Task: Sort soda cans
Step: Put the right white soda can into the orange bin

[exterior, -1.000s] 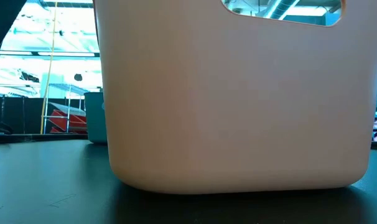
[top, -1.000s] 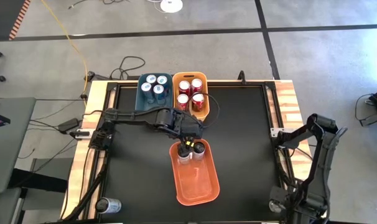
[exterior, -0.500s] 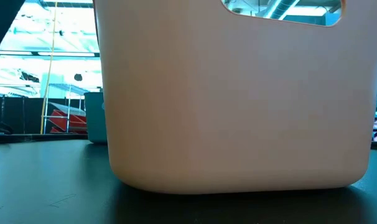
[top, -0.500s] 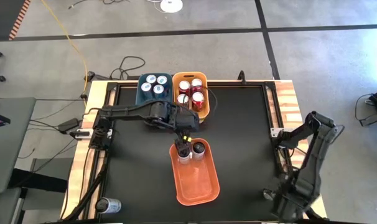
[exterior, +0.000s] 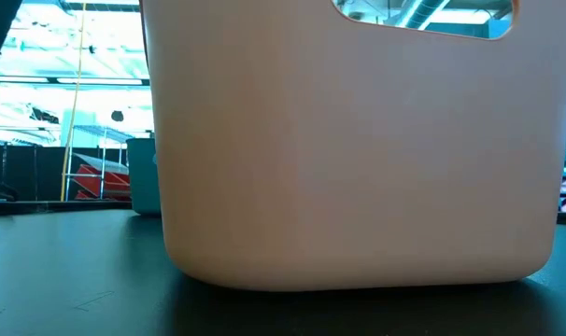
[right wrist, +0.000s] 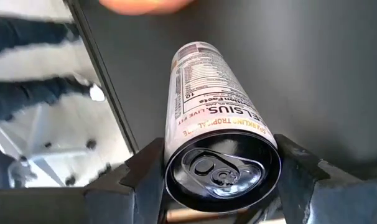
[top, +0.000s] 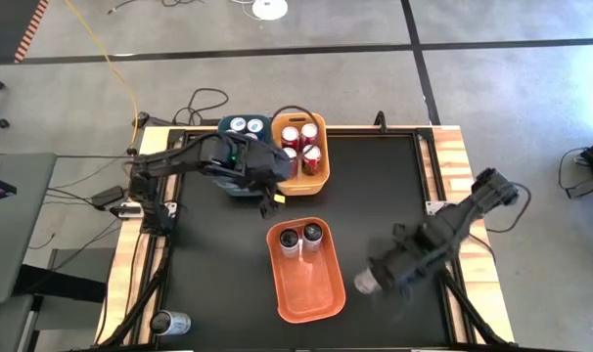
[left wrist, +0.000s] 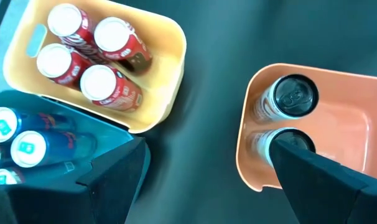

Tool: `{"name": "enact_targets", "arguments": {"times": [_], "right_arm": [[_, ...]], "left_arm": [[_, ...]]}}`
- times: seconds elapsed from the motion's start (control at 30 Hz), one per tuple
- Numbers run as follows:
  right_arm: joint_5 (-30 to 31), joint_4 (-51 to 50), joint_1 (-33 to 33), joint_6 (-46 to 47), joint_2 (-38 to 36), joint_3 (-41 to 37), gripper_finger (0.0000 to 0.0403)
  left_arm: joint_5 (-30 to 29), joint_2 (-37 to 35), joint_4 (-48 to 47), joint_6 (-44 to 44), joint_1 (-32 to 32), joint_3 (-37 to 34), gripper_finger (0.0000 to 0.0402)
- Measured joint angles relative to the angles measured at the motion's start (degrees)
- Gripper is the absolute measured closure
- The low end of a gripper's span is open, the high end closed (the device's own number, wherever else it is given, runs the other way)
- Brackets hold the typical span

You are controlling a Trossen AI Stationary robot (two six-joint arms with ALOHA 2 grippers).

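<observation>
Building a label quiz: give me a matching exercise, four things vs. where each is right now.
Things:
1. red cans
2. blue cans
3. two dark cans
4. white can

Places:
A. in the orange bin
B. in the right hand
C. in the yellow bin
D. in the blue bin

Pairs: 1-C, 2-D, 3-A, 4-B

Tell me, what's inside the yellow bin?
Four red soda cans are inside the yellow bin, silver tops showing, packed close together. The cans cover most of the bin's floor, so you cannot see whether anything lies under them.
</observation>
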Motion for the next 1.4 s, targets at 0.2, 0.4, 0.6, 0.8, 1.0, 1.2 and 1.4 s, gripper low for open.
{"name": "enact_targets", "arguments": {"times": [0.2, 0.4, 0.6, 0.8, 1.0, 1.2, 1.4], "right_arm": [[3.08, -0.12, -7.86, -6.66, -0.03, 7.41, 0.0166], [4.21, 0.05, -13.92, -8.85, 0.0, 12.08, 0.0166], [4.48, 3.42, -16.43, -13.1, 1.38, 12.24, 0.0166], [3.99, 6.6, -16.57, -18.35, 3.77, 12.29, 0.0166], [4.07, 5.87, -16.28, -24.02, 9.22, 12.27, 0.0166], [3.8, 4.85, -16.25, -27.77, 15.68, 12.27, 0.0166], [4.29, 5.33, -16.6, -30.75, 21.33, 12.27, 0.0166]], "left_arm": [[0.02, -1.69, 0.0, 1.23, 0.16, 0.02, 0.0059], [0.04, -1.83, 0.13, 3.34, 0.16, -0.45, 0.0059], [0.69, -1.73, 0.04, 4.65, 1.05, -3.78, 0.0059], [1.89, -1.69, 0.0, 0.9, 1.51, -6.14, 0.0059], [2.16, -1.79, 0.02, -3.8, -0.37, -6.14, 0.0059], [2.12, -2.48, 0.02, -8.75, -3.34, -6.12, 0.0059], [1.73, -2.67, 0.02, -12.59, -6.27, -6.12, 0.0059]]}}
